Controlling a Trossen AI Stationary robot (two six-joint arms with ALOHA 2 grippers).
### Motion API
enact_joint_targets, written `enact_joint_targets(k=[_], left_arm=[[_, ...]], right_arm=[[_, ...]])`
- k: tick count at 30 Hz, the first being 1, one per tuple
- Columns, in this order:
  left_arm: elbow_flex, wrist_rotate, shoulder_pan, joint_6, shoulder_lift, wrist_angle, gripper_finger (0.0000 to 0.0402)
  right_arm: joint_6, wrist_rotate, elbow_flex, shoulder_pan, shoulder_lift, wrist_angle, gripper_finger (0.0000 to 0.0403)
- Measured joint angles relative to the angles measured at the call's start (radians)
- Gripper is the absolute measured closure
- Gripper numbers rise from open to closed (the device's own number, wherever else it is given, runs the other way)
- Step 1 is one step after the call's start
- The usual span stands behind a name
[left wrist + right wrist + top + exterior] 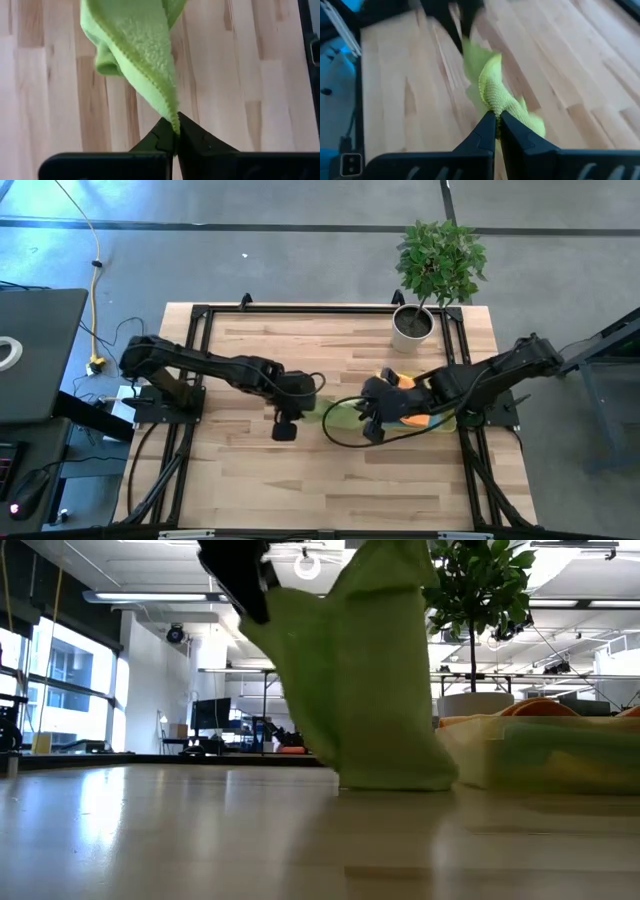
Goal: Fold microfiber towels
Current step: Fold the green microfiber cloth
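Lime towel (365,680) hangs lifted above the table (250,480), lower edge touching it, just left of the towel pile (420,412). Left claw (176,136) clamped on one corner; right claw (496,126) clamped on another. No legible writing.

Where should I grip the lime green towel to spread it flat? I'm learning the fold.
Probably by two neighbouring corners along one edge. The lime green towel hangs bunched above the table, its lower end touching the wood. The left gripper is shut on one stitched edge and the right gripper on another bunched part, so pulling them apart sideways should open it.
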Motion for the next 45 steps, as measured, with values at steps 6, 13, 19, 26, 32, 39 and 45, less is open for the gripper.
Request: enact_joint_targets(k=[6, 13, 19, 26, 32, 39, 45], left_arm=[[0.030, 0.000, -0.015, 0.002, -0.007, -0.135, 0.0401], [-0.051, 0.000, -0.031, 0.001, 0.001, -0.104, 0.0401], [-0.108, -0.006, -0.031, -0.017, 0.002, -0.072, 0.0401], [-0.163, -0.022, -0.028, -0.017, 0.012, -0.033, 0.0402], [-0.173, -0.060, -0.015, -0.017, 0.012, -0.045, 0.0402], [-0.173, -0.064, -0.014, -0.017, 0.012, -0.043, 0.0402], [-0.173, -0.064, -0.014, -0.017, 0.012, -0.034, 0.0402]], right_arm=[[0.034, -0.130, -0.046, 0.000, 0.090, 0.000, 0.0402], [0.037, -0.191, -0.176, 0.000, 0.174, 0.205, 0.0402], [0.029, -0.197, -0.242, -0.003, 0.222, 0.361, 0.0366], [0.034, -0.195, -0.243, -0.007, 0.238, 0.298, 0.0275], [0.034, -0.064, -0.262, 0.007, 0.238, 0.294, 0.0254], [0.094, -0.035, -0.403, -0.002, 0.238, 0.529, 0.0264], [0.201, -0.018, -0.553, -0.043, 0.238, 0.813, 0.0265]])
